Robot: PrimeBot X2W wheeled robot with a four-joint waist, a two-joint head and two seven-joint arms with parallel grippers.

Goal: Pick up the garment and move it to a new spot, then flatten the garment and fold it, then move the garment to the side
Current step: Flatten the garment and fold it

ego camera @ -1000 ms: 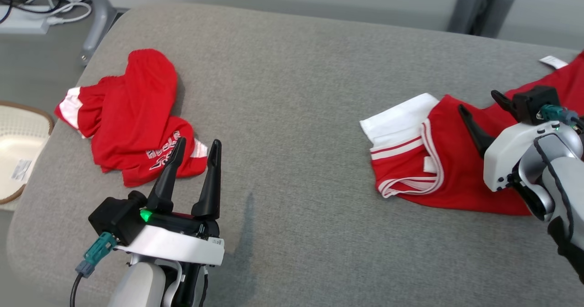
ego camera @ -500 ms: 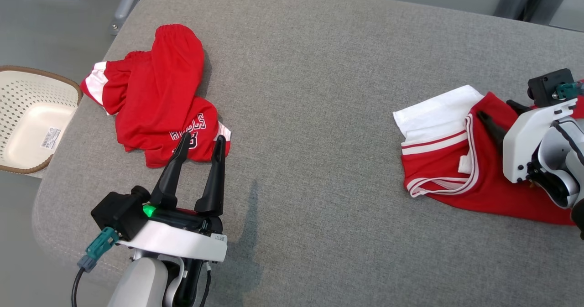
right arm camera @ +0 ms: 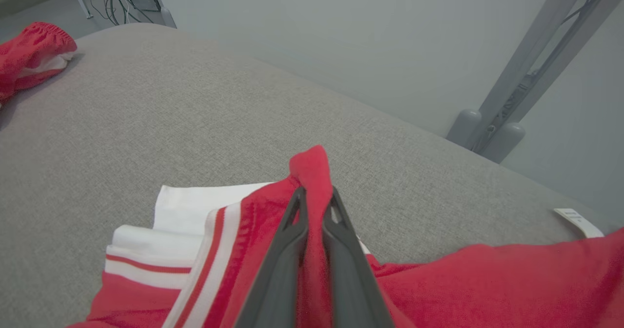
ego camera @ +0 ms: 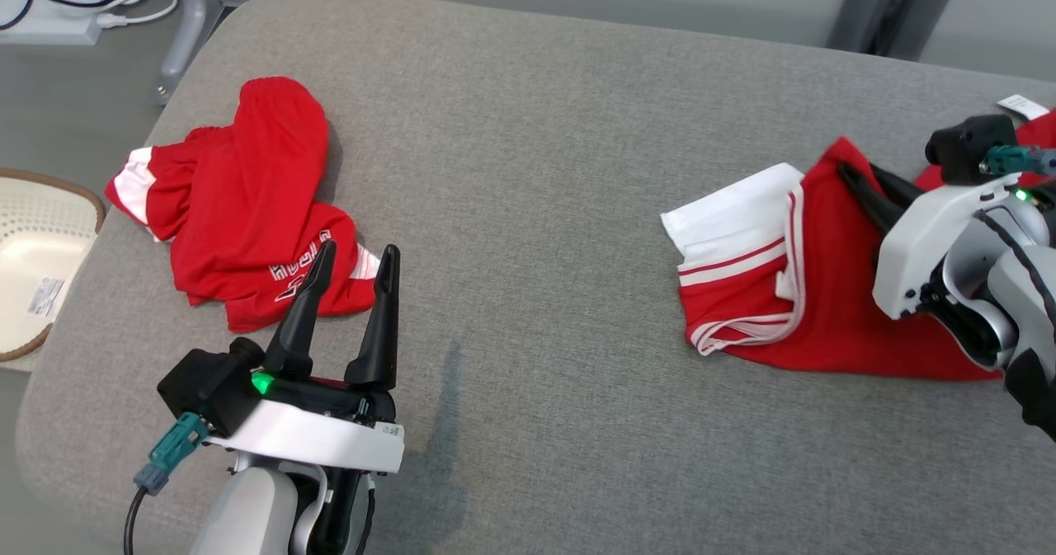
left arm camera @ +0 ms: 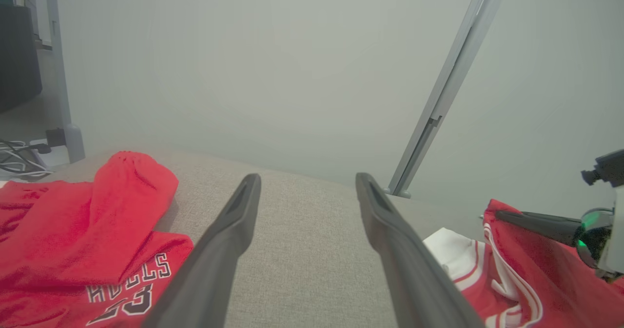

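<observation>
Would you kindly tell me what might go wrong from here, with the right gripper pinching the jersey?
1. The right gripper holds just a narrow fold of the jersey near its tips; it may slip out on lifting.
2. Lifted from that one point, the jersey, folded over its white panel, will likely bunch, making flattening harder.
3. The open left gripper hovers by the other garment and could snag it if it moves.

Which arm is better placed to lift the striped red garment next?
The right: the right tool is shut on a fold of the striped garment, while the left tool hangs open, holding nothing, near the other red garment.
</observation>
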